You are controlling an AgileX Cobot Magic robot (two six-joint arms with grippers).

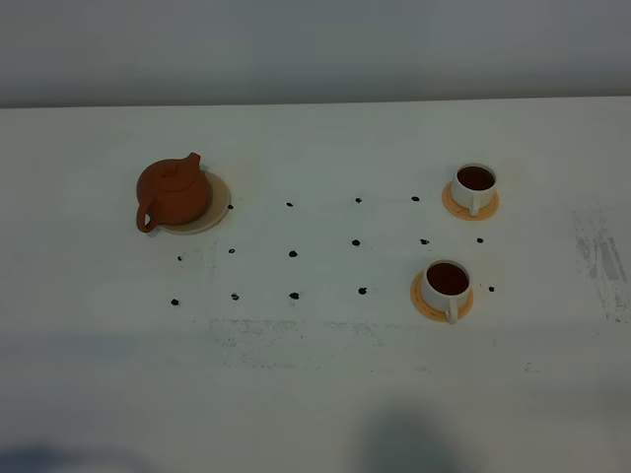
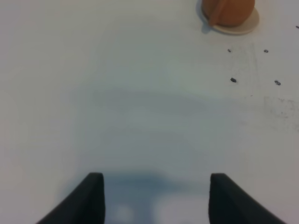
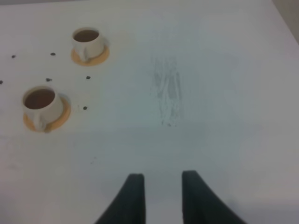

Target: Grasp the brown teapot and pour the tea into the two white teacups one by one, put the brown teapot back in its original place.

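The brown teapot point(image 1: 174, 192) stands upright on its beige coaster point(image 1: 215, 215) at the left of the white table. It also shows in the left wrist view point(image 2: 229, 10), far ahead of my left gripper point(image 2: 156, 198), which is open wide and empty above bare table. The two white teacups point(image 1: 473, 185) point(image 1: 447, 285) stand on orange coasters point(image 1: 490, 209) point(image 1: 424, 304) at the right, each holding dark tea. My right gripper point(image 3: 162, 196) is open, empty, and well apart from the cups point(image 3: 87, 42) point(image 3: 42, 103). Neither gripper shows in the exterior high view.
Small black dots point(image 1: 293, 253) form a grid on the table between teapot and cups. A grey scuff mark point(image 1: 597, 251) lies at the right, also in the right wrist view point(image 3: 168, 93). The table's far edge point(image 1: 315, 101) meets a grey wall.
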